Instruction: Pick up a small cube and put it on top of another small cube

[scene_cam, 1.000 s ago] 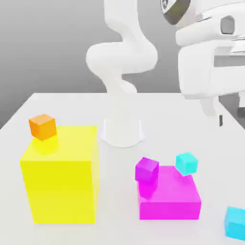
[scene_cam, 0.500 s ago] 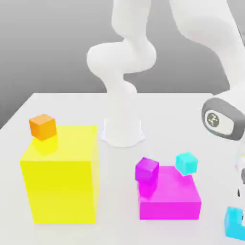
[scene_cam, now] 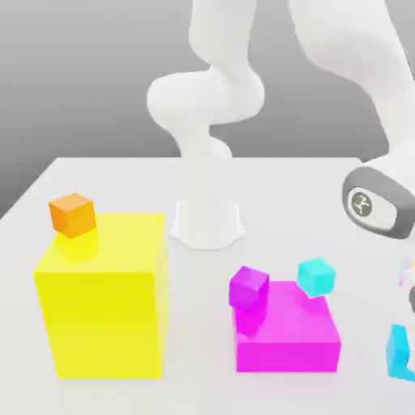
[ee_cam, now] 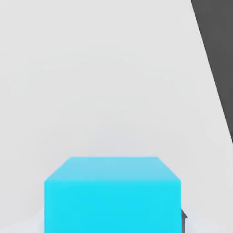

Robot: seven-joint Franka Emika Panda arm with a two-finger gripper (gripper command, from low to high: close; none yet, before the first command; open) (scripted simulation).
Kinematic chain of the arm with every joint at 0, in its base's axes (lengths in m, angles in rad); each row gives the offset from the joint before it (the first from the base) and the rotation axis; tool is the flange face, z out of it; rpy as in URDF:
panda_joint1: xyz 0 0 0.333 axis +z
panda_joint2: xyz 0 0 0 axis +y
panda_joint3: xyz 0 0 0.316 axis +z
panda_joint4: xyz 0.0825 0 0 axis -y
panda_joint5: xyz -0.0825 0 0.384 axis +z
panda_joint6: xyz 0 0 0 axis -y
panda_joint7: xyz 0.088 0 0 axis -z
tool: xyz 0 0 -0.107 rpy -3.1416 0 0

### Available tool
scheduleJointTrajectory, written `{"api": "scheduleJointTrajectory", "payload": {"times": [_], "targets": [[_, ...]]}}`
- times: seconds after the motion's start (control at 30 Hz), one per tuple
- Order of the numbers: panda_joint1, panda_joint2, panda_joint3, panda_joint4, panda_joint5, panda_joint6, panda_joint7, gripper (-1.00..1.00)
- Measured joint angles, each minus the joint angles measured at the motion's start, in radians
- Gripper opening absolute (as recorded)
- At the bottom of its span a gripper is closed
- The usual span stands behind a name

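Observation:
The small cube (scene_cam: 398,352), plain cyan-blue, sits at the exterior view's right edge, partly cut off by the frame. My gripper (scene_cam: 408,320) comes down onto it from above, the white wrist just over it. In the hand view the small cube (ee_cam: 112,195) lies close between the jaws, and a dark fingertip (ee_cam: 184,215) shows against its side. The gripper is shut on it. A turquoise small cube (scene_cam: 316,276) rests on the far corner of the magenta block (scene_cam: 288,336).
A small magenta cube (scene_cam: 248,288) sits on the magenta block's far-left part. A big yellow block (scene_cam: 105,308) with an orange cube (scene_cam: 72,214) on top stands at the exterior view's left. The arm's white base (scene_cam: 207,223) is at the back. The table edge (ee_cam: 218,54) runs close to the cube.
The arm came down from high at the right onto the cyan-blue cube and its jaws closed. The cube now sits a little higher in the exterior view.

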Motion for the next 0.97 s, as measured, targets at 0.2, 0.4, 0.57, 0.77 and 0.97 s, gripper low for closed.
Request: {"api": "scheduleJointTrajectory", "payload": {"times": [0.2,0.4,0.57,0.77,0.97], "targets": [[-0.069,-0.220,-0.026,-0.155,0.070,-0.061,-0.077,-1.00],[-0.111,-0.439,-0.068,-0.311,0.107,-0.123,-0.131,-1.00],[-0.146,-0.620,-0.108,-0.441,0.108,-0.174,-0.155,-1.00],[-0.185,-0.692,-0.132,-0.560,0.099,-0.127,-0.167,-1.00],[-0.188,-0.569,-0.130,-0.591,0.098,0.027,-0.167,1.00]]}}
